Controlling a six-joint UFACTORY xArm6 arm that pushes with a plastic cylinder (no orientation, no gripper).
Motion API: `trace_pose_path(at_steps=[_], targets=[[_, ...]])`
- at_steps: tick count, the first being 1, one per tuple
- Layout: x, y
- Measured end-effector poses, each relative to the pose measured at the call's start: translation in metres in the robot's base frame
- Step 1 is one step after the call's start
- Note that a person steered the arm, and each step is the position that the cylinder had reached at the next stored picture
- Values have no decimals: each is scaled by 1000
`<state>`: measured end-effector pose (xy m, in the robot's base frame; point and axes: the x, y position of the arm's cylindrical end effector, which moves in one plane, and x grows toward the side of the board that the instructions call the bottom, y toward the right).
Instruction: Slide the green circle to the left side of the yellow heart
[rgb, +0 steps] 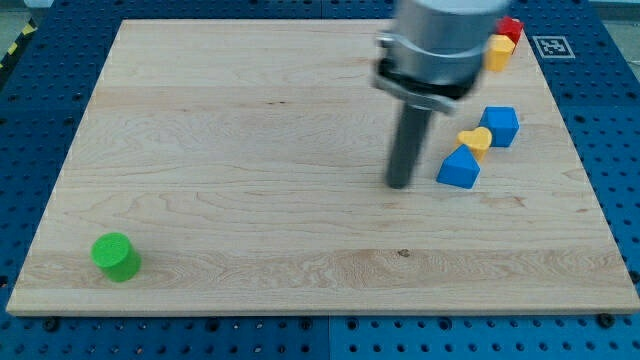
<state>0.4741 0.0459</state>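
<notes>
The green circle (116, 256) sits near the board's bottom left corner. The yellow heart (477, 139) lies at the view's right, wedged between a blue cube (501, 126) above right and a blue triangular block (459, 168) below left. My tip (400, 184) rests on the board just left of the blue triangular block and the heart, far to the right of the green circle. The rod hangs from the grey arm body (440, 45) at the view's top.
A yellow block (497, 52) and a red block (510, 28) sit at the board's top right, partly hidden by the arm. The wooden board (250, 150) lies on a blue pegboard table (40, 120). A marker tag (551, 45) lies off the top right corner.
</notes>
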Motion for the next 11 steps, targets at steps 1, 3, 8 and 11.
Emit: trace_pose_path(at_steps=[1, 3, 8, 11], targets=[[-11, -121], [13, -349], [142, -277], [113, -249]])
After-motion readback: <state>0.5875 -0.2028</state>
